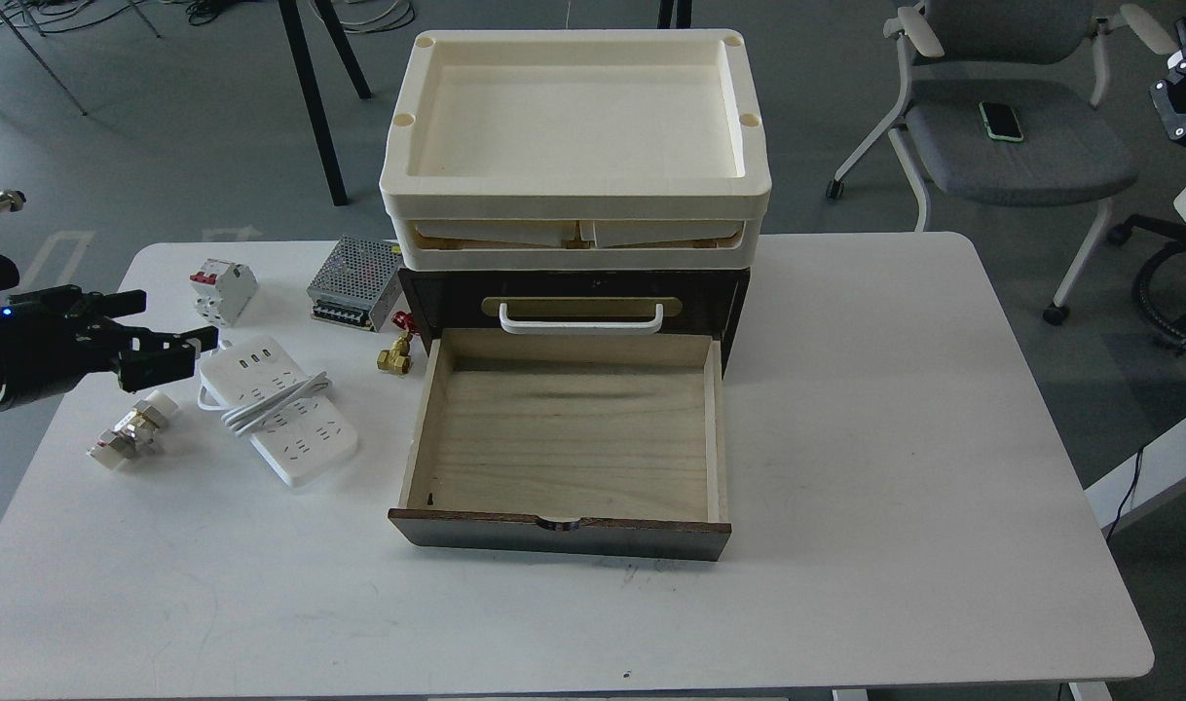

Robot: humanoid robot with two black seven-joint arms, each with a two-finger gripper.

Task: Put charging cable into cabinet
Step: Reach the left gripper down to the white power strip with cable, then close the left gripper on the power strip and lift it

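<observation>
White table [846, 545] fills the near view, its near edge bare. At the left edge, the left gripper [169, 349] reaches in high over the table, its two black fingers set apart with a wide gap, holding nothing. Its tips appear in view just beside the far end of the cable [279, 409], a flat white power strip lying diagonally near the left side, its thick cord looped across its middle. Nearer the left edge lies a small metal fitting [130, 433]. Toward the far left corner stand a white-and-red breaker [223, 290] and a perforated metal box [354, 284]. A brass fitting [396, 356] lies just left of the drawer. At the middle of the table stands the dark cabinet [574, 292] with a white handle [581, 317]; its lower drawer [566, 428] is pulled out toward the near edge, showing pale wood. Cream trays [575, 127] are stacked on top. The right gripper [1177, 97] is at the far right, off the table; I cannot tell how its fingers stand.
</observation>
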